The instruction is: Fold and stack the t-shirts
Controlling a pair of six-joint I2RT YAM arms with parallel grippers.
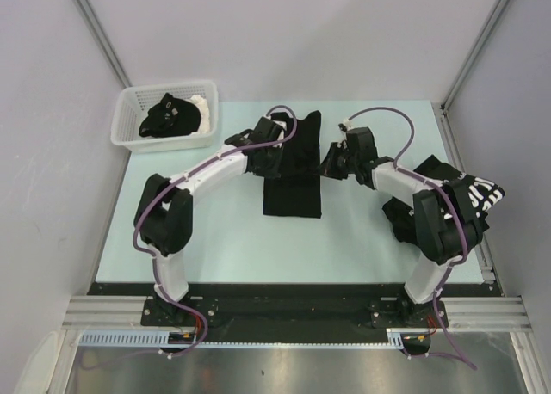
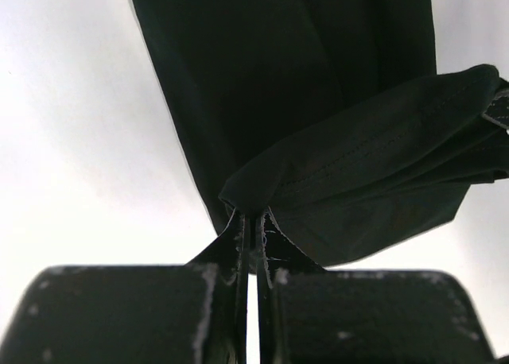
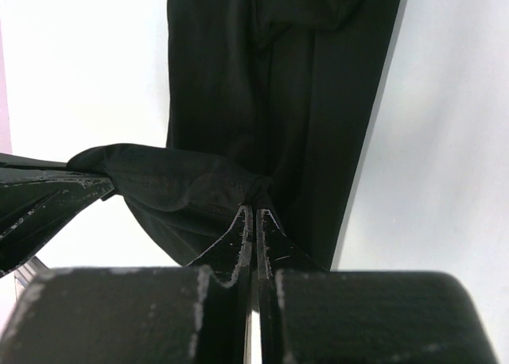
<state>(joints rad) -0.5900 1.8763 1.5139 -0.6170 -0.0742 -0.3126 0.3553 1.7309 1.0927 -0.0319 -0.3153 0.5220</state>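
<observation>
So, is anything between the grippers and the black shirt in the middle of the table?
Nothing visible: the left gripper and the right gripper are each shut on a bunched fold of the black t-shirt.

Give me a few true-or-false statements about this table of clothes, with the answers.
1. Both arms have their jaws pinched shut on the black shirt in the middle of the table. True.
2. The white basket is empty. False: a black garment lies in it.
3. The basket stands at the table's far left corner. True.
4. The shirt with white lettering lies in the basket. False: it is heaped at the table's right edge.
</observation>
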